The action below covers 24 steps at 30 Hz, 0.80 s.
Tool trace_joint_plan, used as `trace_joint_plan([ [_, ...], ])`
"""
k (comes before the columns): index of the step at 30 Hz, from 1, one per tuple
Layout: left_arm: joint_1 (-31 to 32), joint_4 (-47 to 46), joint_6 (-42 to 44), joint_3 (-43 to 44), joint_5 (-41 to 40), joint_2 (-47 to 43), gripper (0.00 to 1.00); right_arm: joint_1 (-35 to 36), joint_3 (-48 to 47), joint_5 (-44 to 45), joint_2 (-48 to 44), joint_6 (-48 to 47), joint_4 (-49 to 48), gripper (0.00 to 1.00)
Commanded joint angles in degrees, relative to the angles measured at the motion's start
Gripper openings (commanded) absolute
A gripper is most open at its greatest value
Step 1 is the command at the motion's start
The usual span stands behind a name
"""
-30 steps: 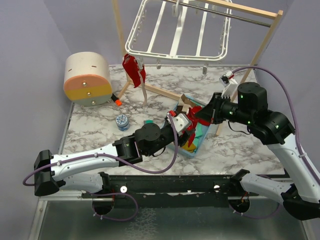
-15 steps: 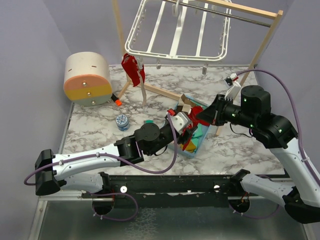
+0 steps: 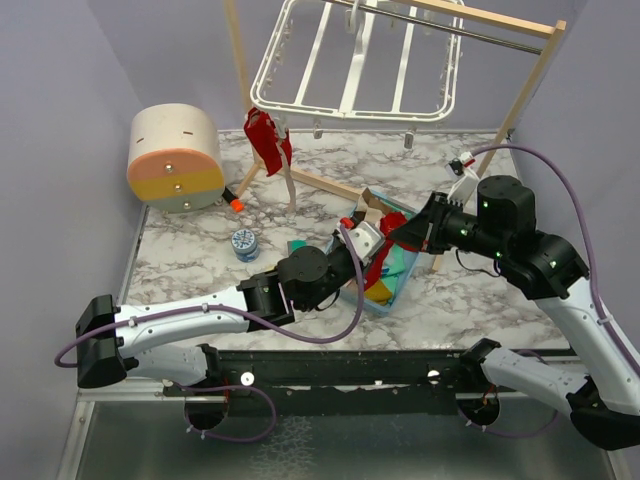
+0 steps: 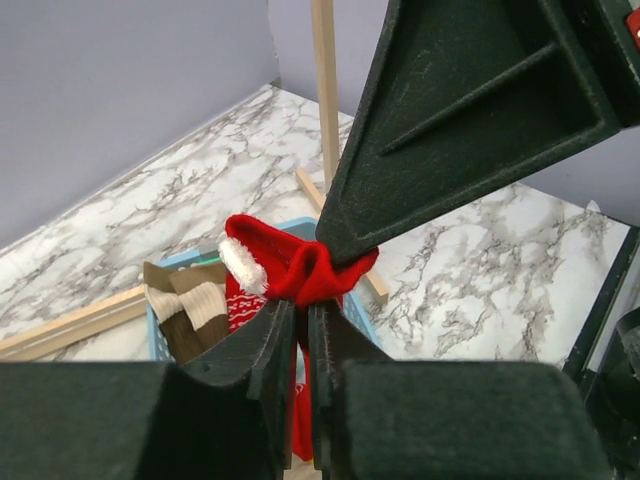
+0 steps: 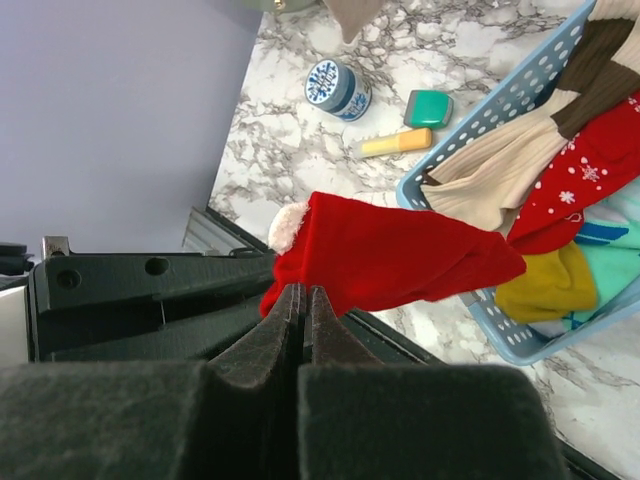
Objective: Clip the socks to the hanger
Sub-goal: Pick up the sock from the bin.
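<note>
Red sock [image 4: 285, 262] clamped in left pincer [image 4: 302, 315], right pincer [image 5: 303, 300] too, above blue basket [image 5: 520, 90]

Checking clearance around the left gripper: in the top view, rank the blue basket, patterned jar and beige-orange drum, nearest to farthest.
From the left gripper, shut on a red sock:
1. Blue basket, just beside and below it.
2. Patterned jar, off to its left.
3. Beige-orange drum, far back left.

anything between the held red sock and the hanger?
Nothing visible in the air. The red sock, pinched by left gripper and right gripper, sits over the basket; only the stand's low brace lies on the table before the hanger.
</note>
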<state>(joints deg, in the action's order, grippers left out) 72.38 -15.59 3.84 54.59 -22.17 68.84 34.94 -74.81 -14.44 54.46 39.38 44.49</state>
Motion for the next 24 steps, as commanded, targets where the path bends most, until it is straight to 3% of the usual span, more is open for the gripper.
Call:
trace_joint_plan([
  [1, -0.1, -2.0, 0.6, 0.6, -1.3, -0.3, 0.06, 0.3, 0.7, 0.5, -1.0, 0.9, -1.9, 0.01],
  [2, -0.1, -2.0, 0.8, 0.4, -1.1, -0.5, 0.0, 0.3, 0.5, 0.9, -1.1, 0.7, -1.6, 0.01],
  [8, -0.1, -2.6, 3.0, -3.1, 1.2, -3.2, 0.0, 0.3, -2.9, 8.8, -1.5, -1.6, 3.4, 0.01],
  [12, -0.1, -5.1, 4.8, -6.9, 3.1, -6.0, 0.0, 0.3, -3.7, 9.0, -1.9, -2.4, 4.3, 0.01],
  [13, -0.1, -5.9, 5.5, -7.8, 4.0, -6.6, 0.0, 0.3, -3.6, 8.7, -1.9, -2.5, 4.1, 0.06],
  [16, -0.1, -7.7, 8.5, -10.0, 7.7, -8.3, 0.0, 0.3, -4.1, 9.1, -2.0, -2.9, 4.3, 0.33],
  [18, -0.1, -9.0, 11.5, -11.7, 10.2, -9.6, 0.0, 0.3, -4.8, 10.1, -2.1, -3.5, 4.9, 0.44],
  [24, -0.1, -11.9, 20.4, -17.2, 15.5, -13.5, 0.0, 0.3, -8.6, 14.1, -1.8, -8.7, 7.7, 0.54],
])
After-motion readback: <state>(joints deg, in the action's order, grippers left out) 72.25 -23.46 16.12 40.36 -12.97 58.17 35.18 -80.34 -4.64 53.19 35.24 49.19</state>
